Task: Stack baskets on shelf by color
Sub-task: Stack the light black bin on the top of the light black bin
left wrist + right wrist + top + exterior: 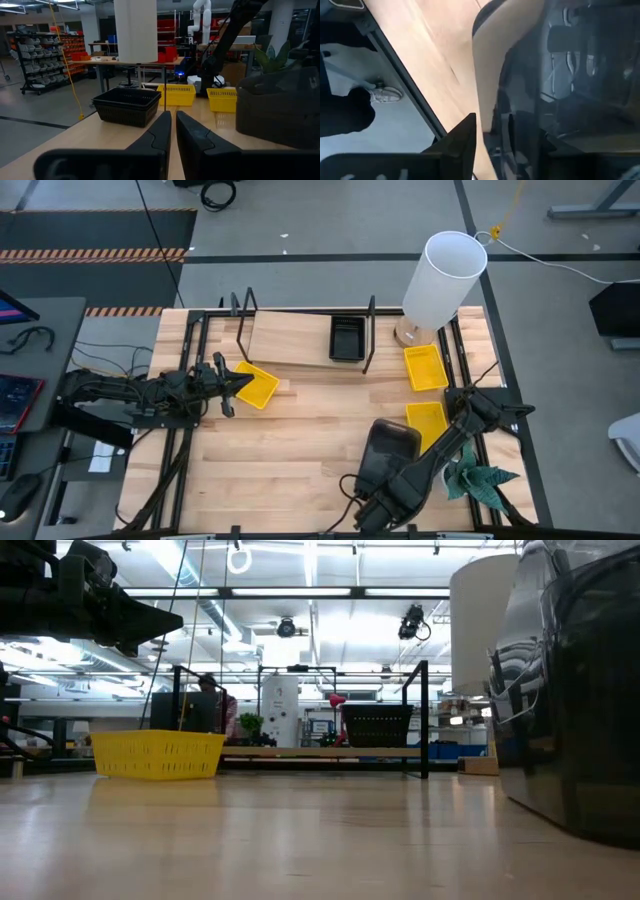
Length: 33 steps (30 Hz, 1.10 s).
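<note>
Pale wood bench (300,450) from above: left claw (240,383), nearly closed and empty, sits beside a yellow basket (257,385) near the shelf (290,338). Right wrist view: right claw (487,135) pinches the grey basket (560,75) rim; could slip.

Three yellow baskets are on the table: one (256,384) just off the shelf's (290,338) front left corner, two (424,366) (427,422) off its right end, one nearer than the other. One black basket (347,338) sits on the shelf's right part. One dark grey basket (389,452) lies well in front of the shelf
</note>
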Each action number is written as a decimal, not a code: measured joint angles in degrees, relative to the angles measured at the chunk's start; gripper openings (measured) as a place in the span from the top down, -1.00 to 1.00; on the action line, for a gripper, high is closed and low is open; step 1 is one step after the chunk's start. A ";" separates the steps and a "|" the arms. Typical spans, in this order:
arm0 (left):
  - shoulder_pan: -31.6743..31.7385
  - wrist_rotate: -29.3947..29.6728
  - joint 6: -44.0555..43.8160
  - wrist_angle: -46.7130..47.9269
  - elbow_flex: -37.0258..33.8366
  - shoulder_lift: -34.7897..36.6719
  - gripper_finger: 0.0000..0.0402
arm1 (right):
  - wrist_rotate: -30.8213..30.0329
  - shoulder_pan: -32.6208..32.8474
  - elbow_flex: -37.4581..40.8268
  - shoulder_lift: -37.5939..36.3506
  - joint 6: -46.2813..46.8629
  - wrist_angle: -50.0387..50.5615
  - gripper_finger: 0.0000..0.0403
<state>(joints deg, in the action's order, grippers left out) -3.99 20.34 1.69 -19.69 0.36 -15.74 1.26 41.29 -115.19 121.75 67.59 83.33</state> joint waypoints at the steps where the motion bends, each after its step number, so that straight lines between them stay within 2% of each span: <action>1: 0.02 0.02 0.00 0.00 0.00 0.00 0.83 | 0.38 -0.27 -0.26 0.00 -0.19 0.38 0.39; 4: 0.02 0.00 0.00 0.01 0.00 0.00 0.85 | 2.44 -1.21 -1.87 0.02 -0.44 2.55 0.35; 12: 0.00 0.02 0.00 0.01 0.00 0.00 0.87 | -0.69 -1.79 -2.98 0.69 -2.75 3.39 0.35; 16: 0.01 0.01 0.00 -0.01 0.00 0.00 0.84 | -2.44 -1.74 -1.32 0.95 -1.31 1.90 0.48; 23: 0.02 0.00 0.00 -0.12 0.00 0.02 0.83 | -2.98 -1.92 0.52 1.07 -0.19 0.31 0.89; 25: 0.00 0.01 0.00 -0.11 0.00 0.01 0.84 | -3.03 -2.05 0.52 1.05 -0.24 -0.02 0.96; 33: 0.02 0.00 0.00 -0.12 0.00 0.02 0.84 | -4.70 -2.14 0.52 1.05 -0.02 -1.66 0.82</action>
<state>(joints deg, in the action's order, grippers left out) -3.97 20.34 1.69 -19.81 0.36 -15.73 -3.44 39.16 -114.67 122.80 67.57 81.67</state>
